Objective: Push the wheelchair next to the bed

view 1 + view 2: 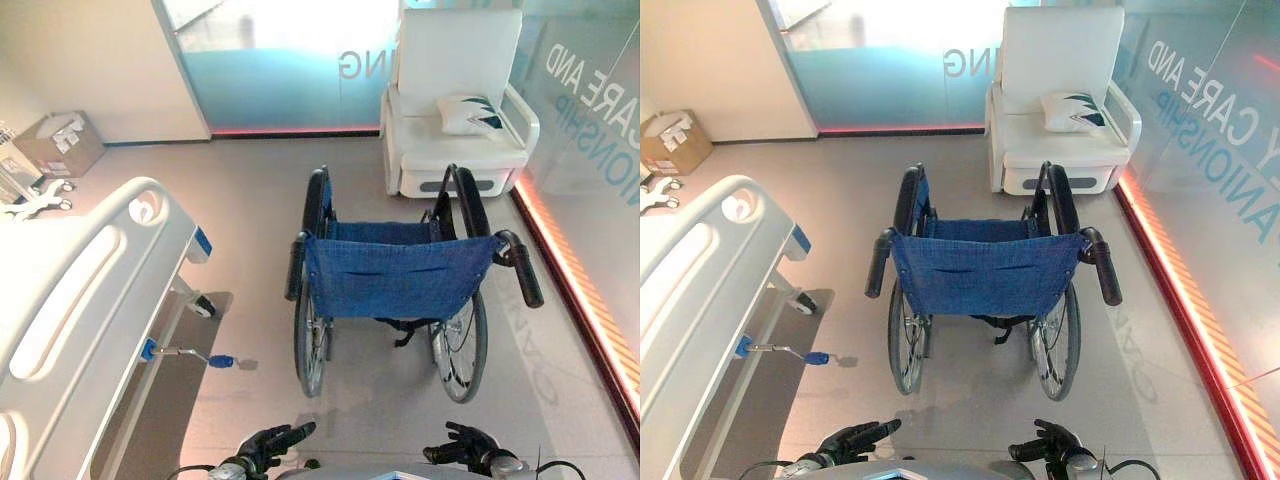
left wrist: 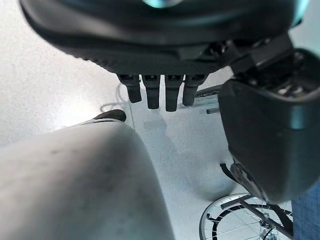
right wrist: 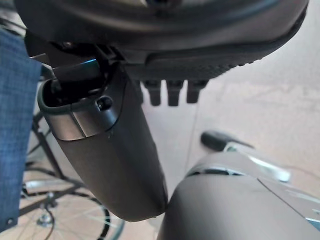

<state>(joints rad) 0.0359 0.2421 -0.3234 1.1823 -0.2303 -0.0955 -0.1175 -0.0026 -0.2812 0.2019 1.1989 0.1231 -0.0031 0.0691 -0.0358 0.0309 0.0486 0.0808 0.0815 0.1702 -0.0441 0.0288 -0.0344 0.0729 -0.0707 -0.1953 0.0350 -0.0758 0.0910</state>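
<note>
A: Quick, where's the chair?
B: The blue-fabric folding wheelchair (image 1: 395, 275) is mid-floor with its back to us. It's well apart from the white hospital bed (image 1: 80, 300) on the left.
A: Hands?
B: Our left hand (image 1: 272, 441) and right hand (image 1: 465, 446) hang low at the near edge. Fingers are loose and hold nothing, well short of the black rubber push handles (image 1: 296, 266).
A: So we tag it reach-to-grasp, nothing pushed yet. Risks?
B: It points at the white padded armchair (image 1: 455, 110) far right, so a straight shove likely goes there, not bedside. We'd need to turn left. An uneven grip could swing it toward the glass wall (image 1: 590, 150).
A: The metal crank with the blue grip (image 1: 222, 361) sticks out from the bed. We judge the left wheel (image 1: 310, 350) could snag it if we cut tight.
B: Agreed. The right handle (image 1: 524, 272) looks splayed outward, so a sloppy grab may slip.
</note>
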